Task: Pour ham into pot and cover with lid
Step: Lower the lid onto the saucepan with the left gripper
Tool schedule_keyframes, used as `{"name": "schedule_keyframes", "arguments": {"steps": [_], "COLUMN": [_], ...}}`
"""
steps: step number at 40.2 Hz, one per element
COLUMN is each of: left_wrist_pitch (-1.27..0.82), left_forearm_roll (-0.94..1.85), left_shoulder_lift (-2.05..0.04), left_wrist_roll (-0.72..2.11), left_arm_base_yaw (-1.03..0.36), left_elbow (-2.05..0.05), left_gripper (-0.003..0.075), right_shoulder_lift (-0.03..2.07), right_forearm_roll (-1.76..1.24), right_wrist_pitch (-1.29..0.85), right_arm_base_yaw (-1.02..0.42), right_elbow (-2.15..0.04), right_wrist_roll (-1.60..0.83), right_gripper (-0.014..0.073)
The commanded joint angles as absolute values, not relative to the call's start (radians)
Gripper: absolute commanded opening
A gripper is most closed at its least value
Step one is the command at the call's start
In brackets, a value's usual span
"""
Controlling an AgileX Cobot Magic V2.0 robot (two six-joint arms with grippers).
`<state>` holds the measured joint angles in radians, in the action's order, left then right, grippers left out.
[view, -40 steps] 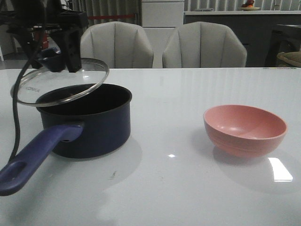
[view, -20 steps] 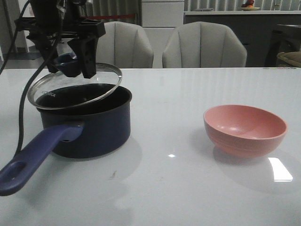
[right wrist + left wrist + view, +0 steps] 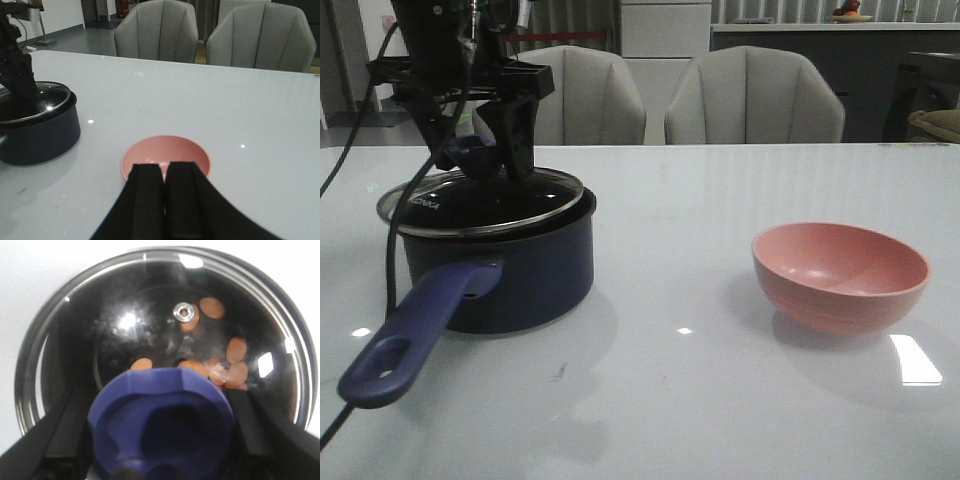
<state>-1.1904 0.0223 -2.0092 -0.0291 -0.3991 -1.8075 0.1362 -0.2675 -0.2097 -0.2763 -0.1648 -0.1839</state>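
At left, the left gripper (image 3: 480, 150) clamps the round glass lid's (image 3: 485, 200) blue knob, seating it over the dark navy saucepan (image 3: 500, 270) to cover the orange-pink ham slices (image 3: 235, 360); the right gripper (image 3: 165, 200) hangs closed and empty.

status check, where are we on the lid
Left end effector shut on lid knob, lid on pot, slightly off-centre. Ham inside. Right end effector shut, empty, above pink bowl. Nothing obstructing.
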Motion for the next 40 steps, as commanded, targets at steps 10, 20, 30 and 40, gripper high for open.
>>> {"name": "schedule_keyframes", "arguments": {"steps": [10,20,30,40], "left_wrist_pitch": [-1.156,-1.142,-1.177,-1.196], "left_forearm_roll": [0.079,0.135,0.135,0.135], "left_shoulder_lift": [-1.974,-1.974,-1.974,-1.974], "left_wrist_roll": [-0.034,-0.034,-0.034,-0.034], "left_arm_base_yaw": [-0.407,-0.407,-0.407,-0.417], "left_elbow": [-1.832,-1.832,-1.832,-1.832], "left_gripper": [0.0458,0.0463,0.0463,0.0463], "right_shoulder_lift": [0.144,0.144,0.144,0.144], "right_forearm_roll": [-0.276,-0.276,-0.276,-0.276], "right_wrist_pitch": [-0.123,-0.123,-0.123,-0.123], "right_arm_base_yaw": [-0.278,-0.278,-0.278,-0.278], "right_elbow": [-0.194,-0.194,-0.194,-0.194], "right_wrist_roll": [-0.192,-0.192,-0.192,-0.192], "right_gripper": [0.0143,0.0143,0.0143,0.0143]}}
